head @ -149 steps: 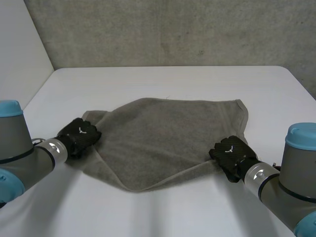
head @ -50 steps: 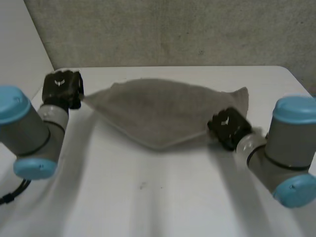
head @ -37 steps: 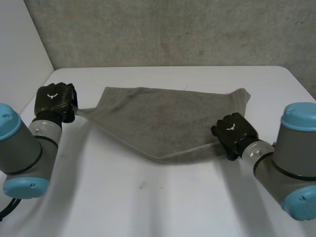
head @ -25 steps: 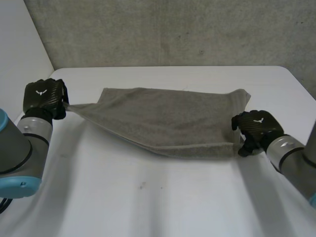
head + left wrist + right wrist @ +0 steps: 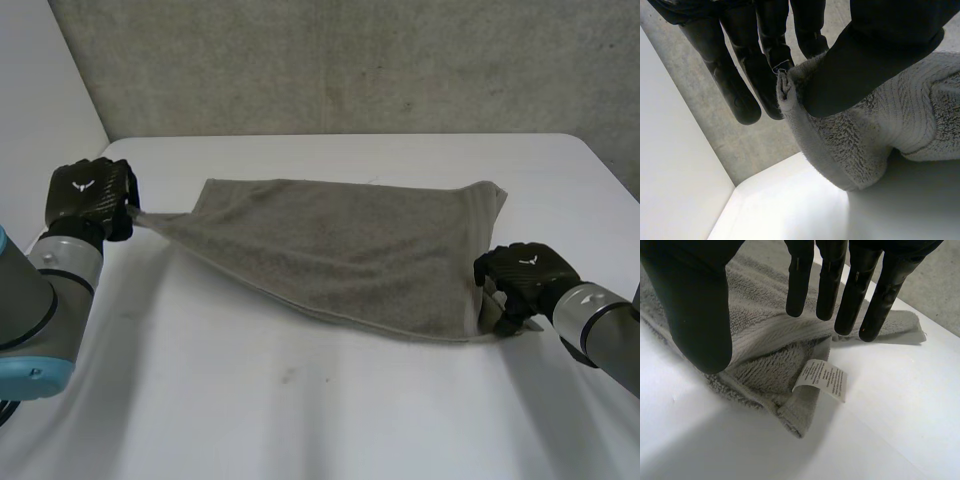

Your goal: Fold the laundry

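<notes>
A grey towel point(image 5: 340, 240) is stretched across the white table point(image 5: 320, 420), folded over itself. My left hand point(image 5: 90, 200) holds the towel's left corner well above the table, and the cloth runs taut from it. In the left wrist view the thumb point(image 5: 880, 55) pinches that corner point(image 5: 790, 95) against the fingers. My right hand point(image 5: 525, 280) hovers at the towel's near right corner. In its wrist view the fingers point(image 5: 830, 280) are straight and spread, with the corner point(image 5: 765, 370) and its white label point(image 5: 822, 380) lying loose on the table below.
A grey wall point(image 5: 350, 60) stands behind the table's far edge, and a white wall point(image 5: 40, 100) closes the left side. The table's right edge point(image 5: 610, 170) runs close to my right arm.
My right hand carried its corner right and slightly farther away, then opened and let it drop onto the table. My left hand pulled its corner left and higher and now holds still.
</notes>
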`<move>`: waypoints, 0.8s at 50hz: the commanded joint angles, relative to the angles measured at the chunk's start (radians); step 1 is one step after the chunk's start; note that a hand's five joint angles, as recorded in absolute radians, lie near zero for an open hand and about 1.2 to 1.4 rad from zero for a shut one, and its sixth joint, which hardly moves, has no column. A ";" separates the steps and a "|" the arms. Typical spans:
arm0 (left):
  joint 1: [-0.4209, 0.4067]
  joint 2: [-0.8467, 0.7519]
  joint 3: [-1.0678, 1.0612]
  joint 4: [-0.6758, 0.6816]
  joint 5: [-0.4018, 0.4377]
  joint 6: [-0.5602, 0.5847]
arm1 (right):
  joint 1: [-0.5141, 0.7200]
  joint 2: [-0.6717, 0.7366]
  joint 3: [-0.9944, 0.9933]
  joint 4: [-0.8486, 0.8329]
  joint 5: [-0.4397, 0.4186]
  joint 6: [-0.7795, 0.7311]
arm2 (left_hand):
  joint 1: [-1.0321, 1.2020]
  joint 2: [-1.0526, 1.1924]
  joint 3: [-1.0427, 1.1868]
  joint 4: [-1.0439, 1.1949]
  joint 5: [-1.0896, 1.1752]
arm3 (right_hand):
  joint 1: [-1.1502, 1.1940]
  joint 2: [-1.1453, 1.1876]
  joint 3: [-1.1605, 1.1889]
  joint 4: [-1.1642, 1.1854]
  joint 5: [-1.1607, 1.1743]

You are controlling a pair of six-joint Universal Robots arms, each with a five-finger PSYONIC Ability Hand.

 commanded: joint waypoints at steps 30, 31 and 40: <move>0.016 -0.011 0.002 0.002 0.000 0.001 | -0.007 0.054 0.043 -0.020 -0.001 -0.194 | 0.198 0.179 0.180 0.179 0.184 | 0.445 0.398 0.407 0.408 0.414; 0.016 -0.011 0.002 0.002 -0.001 0.001 | -0.005 0.065 0.043 -0.028 -0.001 -0.195 | 0.198 0.179 0.180 0.179 0.184 | 0.543 0.496 0.506 0.506 0.513; -0.003 0.018 -0.003 -0.031 -0.003 0.015 | -0.024 -0.011 0.006 -0.016 0.005 -0.195 | 0.198 0.179 0.180 0.179 0.184 | 0.899 0.852 0.861 0.862 0.868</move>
